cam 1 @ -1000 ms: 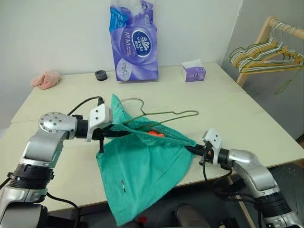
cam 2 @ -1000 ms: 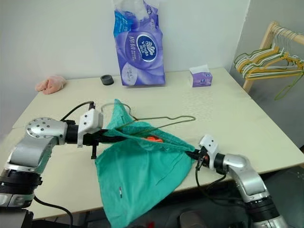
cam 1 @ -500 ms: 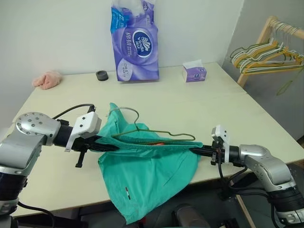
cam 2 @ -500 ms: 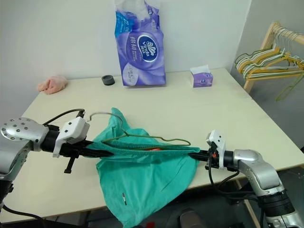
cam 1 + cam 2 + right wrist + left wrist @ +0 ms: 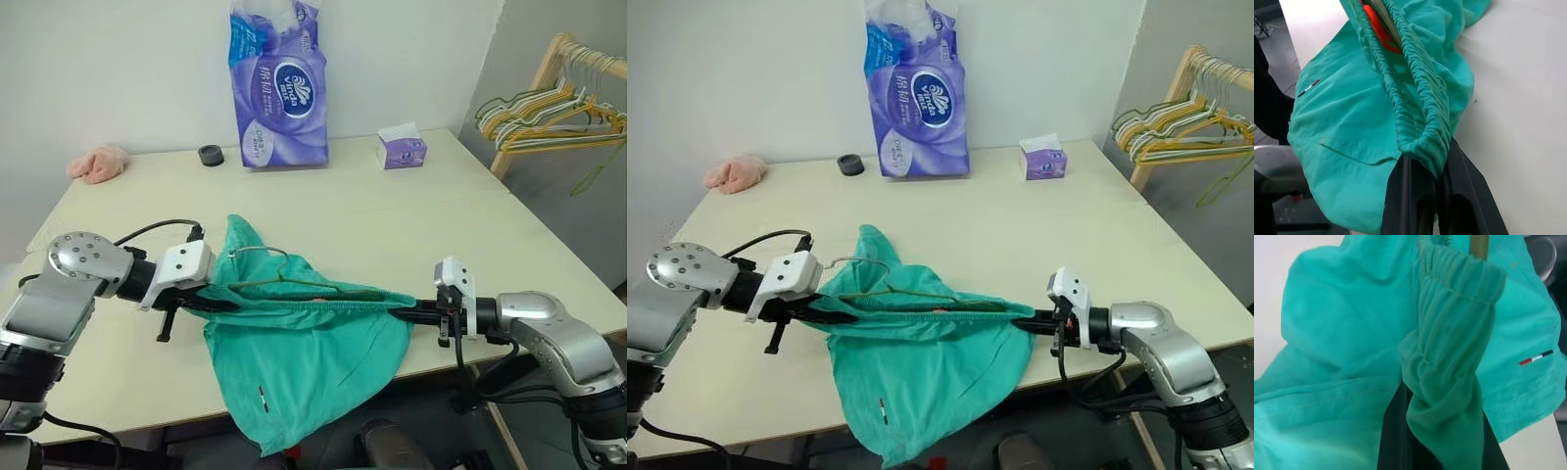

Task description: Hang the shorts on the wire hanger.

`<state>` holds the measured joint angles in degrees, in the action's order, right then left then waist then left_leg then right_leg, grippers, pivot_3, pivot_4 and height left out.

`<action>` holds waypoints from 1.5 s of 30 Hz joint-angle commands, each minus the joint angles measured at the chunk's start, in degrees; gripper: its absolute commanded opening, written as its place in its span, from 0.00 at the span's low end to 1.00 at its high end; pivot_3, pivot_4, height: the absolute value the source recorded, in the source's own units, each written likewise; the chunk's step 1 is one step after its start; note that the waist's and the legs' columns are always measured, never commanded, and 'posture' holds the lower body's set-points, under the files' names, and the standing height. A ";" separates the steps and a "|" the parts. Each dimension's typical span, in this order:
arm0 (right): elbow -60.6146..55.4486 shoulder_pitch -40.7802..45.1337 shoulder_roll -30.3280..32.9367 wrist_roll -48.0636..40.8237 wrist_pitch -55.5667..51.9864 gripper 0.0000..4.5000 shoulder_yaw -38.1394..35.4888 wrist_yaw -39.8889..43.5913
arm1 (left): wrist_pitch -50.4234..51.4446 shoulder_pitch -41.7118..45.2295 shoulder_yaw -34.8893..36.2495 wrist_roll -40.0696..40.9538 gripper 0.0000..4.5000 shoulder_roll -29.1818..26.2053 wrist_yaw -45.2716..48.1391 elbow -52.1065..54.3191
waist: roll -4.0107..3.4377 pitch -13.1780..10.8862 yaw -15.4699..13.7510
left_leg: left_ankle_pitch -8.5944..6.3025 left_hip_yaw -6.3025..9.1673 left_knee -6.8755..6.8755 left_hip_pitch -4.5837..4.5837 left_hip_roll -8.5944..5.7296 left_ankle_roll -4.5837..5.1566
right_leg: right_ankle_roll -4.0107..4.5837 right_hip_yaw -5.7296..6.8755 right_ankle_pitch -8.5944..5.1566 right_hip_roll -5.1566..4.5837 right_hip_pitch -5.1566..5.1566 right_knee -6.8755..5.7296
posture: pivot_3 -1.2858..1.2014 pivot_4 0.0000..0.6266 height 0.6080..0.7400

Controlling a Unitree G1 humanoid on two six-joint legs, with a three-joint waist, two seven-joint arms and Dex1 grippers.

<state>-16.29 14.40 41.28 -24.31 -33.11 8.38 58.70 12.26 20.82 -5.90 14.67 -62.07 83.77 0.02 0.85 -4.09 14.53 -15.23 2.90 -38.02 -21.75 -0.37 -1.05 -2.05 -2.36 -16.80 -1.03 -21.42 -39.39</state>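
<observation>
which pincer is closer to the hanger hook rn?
Left. The left pincer grips the shorts waistband just beside the wire hanger hook; the right pincer holds the waistband's far end, away from the hook.

Looks like a home laundry corner to me. Plain counter (image 5: pixel 470 230), tissue pack (image 5: pixel 277 83), and a wooden rack (image 5: pixel 549 69) of hangers (image 5: pixel 544 117).
</observation>
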 commanded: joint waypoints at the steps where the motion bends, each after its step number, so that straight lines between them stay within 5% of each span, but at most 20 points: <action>1: -1.75 4.20 3.60 4.98 2.88 0.01 0.85 0.58 | -1.07 0.00 0.10 -2.95 0.00 -0.80 -1.28 -1.45 | -0.04 -0.02 -0.03 | 0.00 0.00 0.00 0.00 -0.01 0.00 | 0.00 0.00 0.00 0.00 -0.01 0.00 | 0.40 0.05 1.00; 16: -7.97 21.40 1.11 10.66 -5.49 0.01 12.40 0.39 | 0.16 2.55 -3.54 -9.10 0.00 7.16 -10.04 -0.60 | -0.04 -0.02 0.14 | 0.00 0.04 0.00 -0.02 0.01 0.00 | 0.08 0.02 0.05 -0.02 -0.03 0.01 | 0.39 0.05 1.00; 26: -5.89 22.16 -0.68 14.88 -0.02 0.01 15.18 0.70 | 1.39 1.42 -3.65 -9.69 0.00 9.60 -11.54 0.88 | -0.03 -0.02 0.41 | 0.00 0.07 -0.01 -0.06 -0.01 0.00 | 0.22 0.05 0.13 -0.04 -0.05 0.01 | 0.39 0.05 1.00; 29: -4.83 22.77 -0.08 16.27 2.09 0.15 14.92 1.42 | 1.22 0.99 -3.62 -9.90 0.00 9.74 -11.63 0.93 | -0.03 -0.02 0.55 | 0.00 0.07 0.00 -0.05 -0.01 0.00 | 0.22 0.05 0.13 -0.04 -0.06 0.01 | 0.39 0.05 1.00; 39: -5.32 19.46 2.99 17.46 -0.84 0.90 12.96 0.52 | 0.84 0.11 -3.86 -10.36 0.00 9.99 -11.42 1.16 | -0.02 -0.02 0.87 | 0.00 0.09 0.00 -0.05 -0.01 0.00 | 0.22 0.06 0.13 -0.04 -0.04 0.03 | 0.39 0.05 1.00; 45: -2.19 19.01 1.88 20.48 0.98 0.90 16.42 0.64 | 0.52 0.24 -4.13 -10.75 0.00 9.85 -10.89 0.97 | -0.02 -0.02 1.19 | 0.00 0.10 0.02 -0.06 0.00 0.00 | 0.22 0.08 0.13 -0.04 -0.05 0.03 | 0.39 0.04 1.00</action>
<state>-19.32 32.72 43.99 -5.19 -33.65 24.25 59.78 13.32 20.55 -9.81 4.06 -51.87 72.83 -0.19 0.83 -4.11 15.72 -15.23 3.00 -38.00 -21.81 -0.38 -1.05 -1.82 -2.29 -16.67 -1.07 -21.47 -39.36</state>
